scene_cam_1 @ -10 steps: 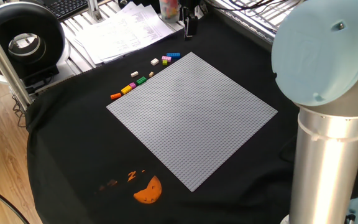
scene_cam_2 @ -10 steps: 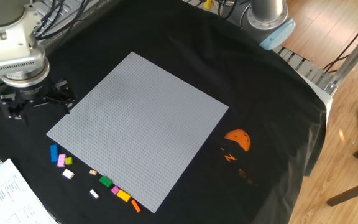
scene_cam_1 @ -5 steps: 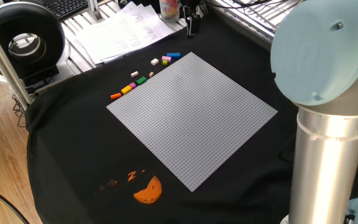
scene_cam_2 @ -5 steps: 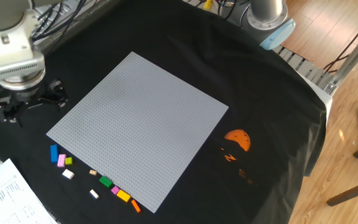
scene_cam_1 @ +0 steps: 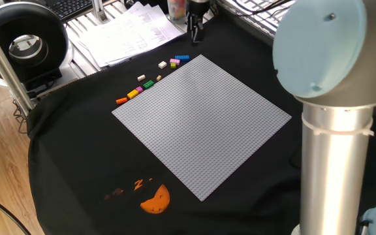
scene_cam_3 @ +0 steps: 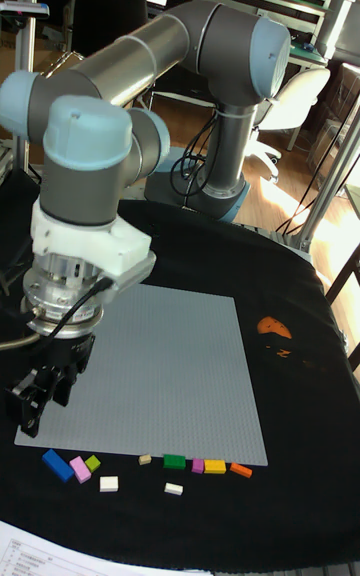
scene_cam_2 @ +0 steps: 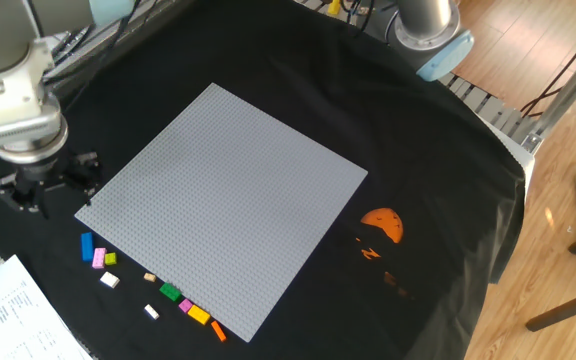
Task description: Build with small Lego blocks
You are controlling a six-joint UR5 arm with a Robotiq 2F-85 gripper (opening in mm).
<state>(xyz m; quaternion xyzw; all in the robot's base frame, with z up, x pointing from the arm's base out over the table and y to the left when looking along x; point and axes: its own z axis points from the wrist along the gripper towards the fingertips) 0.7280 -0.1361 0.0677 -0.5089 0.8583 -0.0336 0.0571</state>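
Along one edge of the grey baseplate (scene_cam_2: 223,205), just off it on the black cloth (scene_cam_2: 448,200), the small Lego blocks (scene_cam_2: 148,285) are strung in a loose row with its long axis parallel to that edge. A blue brick (scene_cam_2: 87,246) marks one end, an orange brick (scene_cam_2: 217,332) the other. The gripper (scene_cam_2: 46,185) is seen above the cloth beside the baseplate corner, near the blue end, fingers parted and holding nothing. Printed papers (scene_cam_1: 126,29) lie nearby.
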